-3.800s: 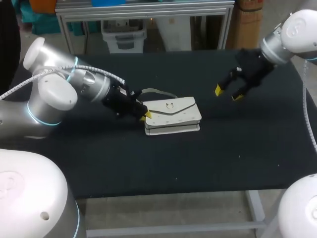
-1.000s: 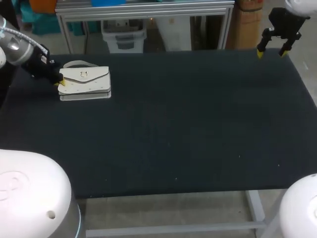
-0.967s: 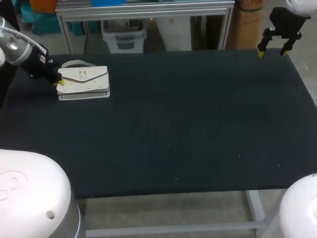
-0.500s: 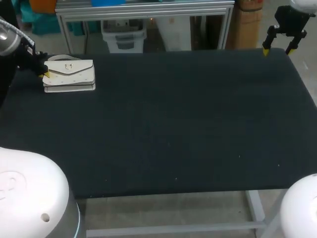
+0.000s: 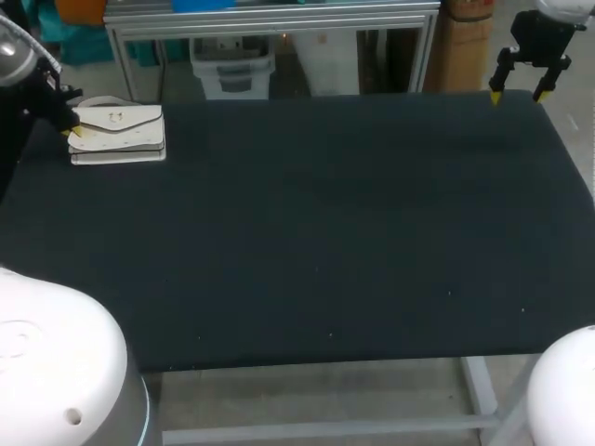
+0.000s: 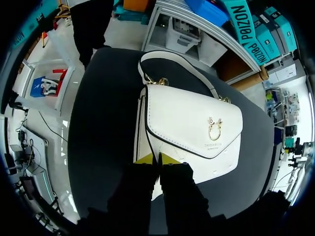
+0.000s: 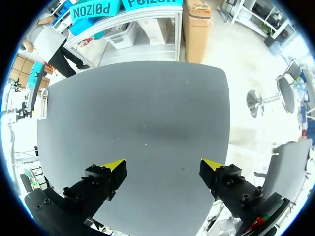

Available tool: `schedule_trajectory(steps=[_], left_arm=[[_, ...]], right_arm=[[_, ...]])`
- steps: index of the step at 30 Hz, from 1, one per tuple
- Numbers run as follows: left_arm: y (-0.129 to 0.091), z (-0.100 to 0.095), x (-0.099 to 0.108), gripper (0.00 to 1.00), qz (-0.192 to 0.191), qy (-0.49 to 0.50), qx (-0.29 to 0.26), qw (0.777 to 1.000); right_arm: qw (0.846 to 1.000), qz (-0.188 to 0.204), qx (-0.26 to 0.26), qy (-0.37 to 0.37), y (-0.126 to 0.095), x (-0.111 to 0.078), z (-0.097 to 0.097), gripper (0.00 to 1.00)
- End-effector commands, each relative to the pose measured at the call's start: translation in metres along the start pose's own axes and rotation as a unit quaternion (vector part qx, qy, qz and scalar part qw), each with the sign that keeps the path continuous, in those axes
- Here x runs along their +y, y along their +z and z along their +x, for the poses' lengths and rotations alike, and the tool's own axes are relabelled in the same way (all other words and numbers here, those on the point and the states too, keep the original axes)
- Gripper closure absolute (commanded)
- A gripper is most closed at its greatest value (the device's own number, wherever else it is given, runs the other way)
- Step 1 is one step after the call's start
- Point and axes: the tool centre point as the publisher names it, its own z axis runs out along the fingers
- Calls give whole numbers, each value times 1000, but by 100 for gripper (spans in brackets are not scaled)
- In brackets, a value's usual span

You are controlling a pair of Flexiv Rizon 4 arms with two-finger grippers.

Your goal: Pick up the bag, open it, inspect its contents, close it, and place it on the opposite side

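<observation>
A white flap bag with a gold clasp lies at the table's far left corner, its strap curled behind it. My left gripper is shut on the bag's left edge, the yellow tips pinched together on it. The flap is closed. My right gripper hangs open over the far right corner, far from the bag. In the right wrist view its fingers stand wide apart with only bare table between them.
The dark table stretches from the bag to the right edge. The bag sits close to the table's left and far edges.
My left gripper has pulled the bag further left and back, toward the table's far left corner. The right gripper has drawn back to the far right corner, open.
</observation>
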Motion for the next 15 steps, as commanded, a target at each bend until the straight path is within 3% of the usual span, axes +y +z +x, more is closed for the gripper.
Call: schedule_trajectory(steps=[1, 6, 15], left_arm=[[4, -8, -4, 0, -26, -1, 3, 1000], [-4, -9, 4, 0, -12, 0, 4, 1000], [-46, 0, 25, 0, 18, 4, 2, 1000]], right_arm=[[1000, 4, -3, 1, -2, 2, 2, 0], [1000, 3, -5, 3, -6, 0, 4, 0], [1000, -3, -5, -1, -14, -6, 6, 0]])
